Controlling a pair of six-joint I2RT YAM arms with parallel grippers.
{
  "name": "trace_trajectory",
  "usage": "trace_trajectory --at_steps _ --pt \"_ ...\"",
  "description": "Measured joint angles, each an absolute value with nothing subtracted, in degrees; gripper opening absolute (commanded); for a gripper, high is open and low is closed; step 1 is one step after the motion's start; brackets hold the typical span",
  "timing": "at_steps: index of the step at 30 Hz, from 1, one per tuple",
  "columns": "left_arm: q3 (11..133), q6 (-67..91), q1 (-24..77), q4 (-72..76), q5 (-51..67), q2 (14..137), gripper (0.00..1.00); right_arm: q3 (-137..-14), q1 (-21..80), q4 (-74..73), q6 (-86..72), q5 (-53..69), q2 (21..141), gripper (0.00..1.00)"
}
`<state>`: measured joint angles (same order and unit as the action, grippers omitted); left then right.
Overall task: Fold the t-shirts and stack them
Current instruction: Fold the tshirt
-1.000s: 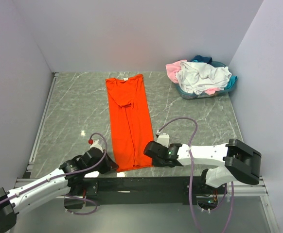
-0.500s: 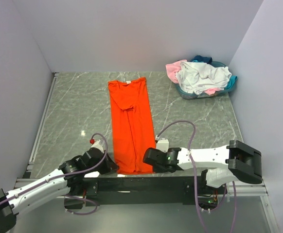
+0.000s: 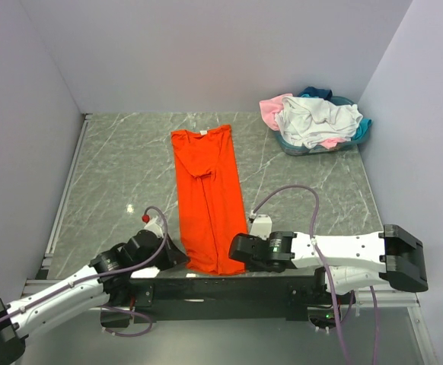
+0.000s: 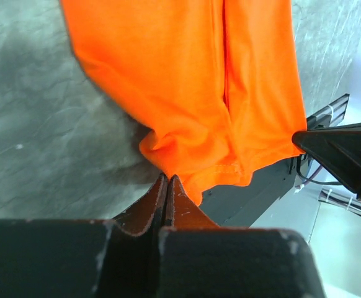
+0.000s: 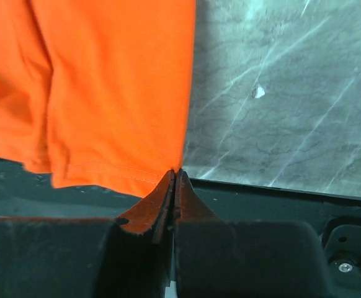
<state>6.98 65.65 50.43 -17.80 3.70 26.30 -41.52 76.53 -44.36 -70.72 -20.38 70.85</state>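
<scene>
A bright orange t-shirt (image 3: 206, 190) lies folded into a long strip down the middle of the grey marble table (image 3: 122, 175), its collar at the far end. Its hem hangs slightly over the near edge. My left gripper (image 3: 179, 258) is shut on the hem's left corner; in the left wrist view the shut tips (image 4: 168, 178) pinch the orange cloth (image 4: 187, 93). My right gripper (image 3: 235, 253) is shut on the hem's right corner, the tips (image 5: 176, 172) nipping the orange edge (image 5: 106, 81). More t-shirts, white, pale pink and teal, sit heaped (image 3: 317, 122) at the back right.
Pale walls close in the table on three sides. A black rail (image 3: 229, 287) runs along the near edge under the hem. A metal strip (image 3: 65, 190) borders the table's left side. The right arm's purple cable (image 3: 286, 190) loops above the marble.
The orange t-shirt has slid toward the near edge, its hem now over the rim. The right gripper has stayed shut on the hem corner and its arm has risen a little.
</scene>
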Motion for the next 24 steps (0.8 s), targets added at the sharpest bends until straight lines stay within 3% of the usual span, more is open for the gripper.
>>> trace_trajectory --at_steps 12,24 --pt "9.9 65.6 50.4 -12.3 3.3 28.3 0.0 -46.5 75.7 -45.7 -69.1 -24.8 71.1 0.0" --pt "14.1 62.9 49.9 -8.4 -2.5 35.7 0.0 -49.7 66.3 -41.3 -59.9 -27.0 71.8 0.0"
